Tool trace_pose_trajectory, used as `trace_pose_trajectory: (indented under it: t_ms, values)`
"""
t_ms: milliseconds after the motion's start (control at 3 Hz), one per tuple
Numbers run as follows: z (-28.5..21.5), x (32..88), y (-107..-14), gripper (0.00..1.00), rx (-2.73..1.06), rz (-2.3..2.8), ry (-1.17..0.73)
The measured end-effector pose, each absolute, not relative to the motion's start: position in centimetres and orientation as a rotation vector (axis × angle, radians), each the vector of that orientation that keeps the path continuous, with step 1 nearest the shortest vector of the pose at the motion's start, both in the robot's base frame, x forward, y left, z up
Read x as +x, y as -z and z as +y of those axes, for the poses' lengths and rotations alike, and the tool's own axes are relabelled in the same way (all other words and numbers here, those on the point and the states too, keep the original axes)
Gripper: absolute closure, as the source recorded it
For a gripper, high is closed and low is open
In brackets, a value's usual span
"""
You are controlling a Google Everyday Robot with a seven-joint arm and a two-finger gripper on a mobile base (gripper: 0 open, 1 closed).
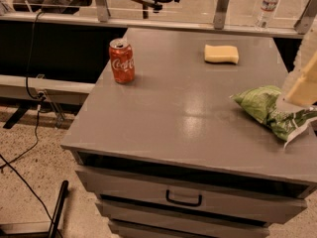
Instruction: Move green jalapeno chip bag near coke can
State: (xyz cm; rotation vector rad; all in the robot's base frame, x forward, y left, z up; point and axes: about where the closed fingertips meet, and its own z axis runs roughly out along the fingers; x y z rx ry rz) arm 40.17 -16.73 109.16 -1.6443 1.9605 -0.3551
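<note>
The gripper (303, 86) shows only as a pale, cream-coloured shape at the right edge of the view. It sits in front of the right part of the bag (270, 109). Whether it is open or closed cannot be told, nor whether it touches or holds the bag.

The bag is crumpled light-green foil with darker green and white patches. It lies on the right side of the grey surface (188, 118), close to the right edge, with its pointed end facing left toward the middle. Its right end is partly hidden behind the gripper.

The can (122, 61) stands upright near the left edge of the surface, toward the back. It is red with white script and a silver top. The can and the bag are well apart, with a bare stretch of surface between them.

A yellow sponge (221, 53) lies flat toward the back of the surface, right of the can and behind the bag, touching neither.

Beyond the surface, a clear bottle (268, 2) stands upright on a ledge at the upper right. The surface is the top of a grey cabinet, whose front has a drawer with a dark handle (184, 199). A black cable (30, 148) trails across the speckled floor on the left.
</note>
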Motion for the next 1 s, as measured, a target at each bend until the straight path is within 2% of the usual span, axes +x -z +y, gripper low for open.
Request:
trace_pose_trajectory:
  t_ms: [1000]
  values:
    - [-22.5,46.8,-103.9,0.00,-1.669,2.000,0.476]
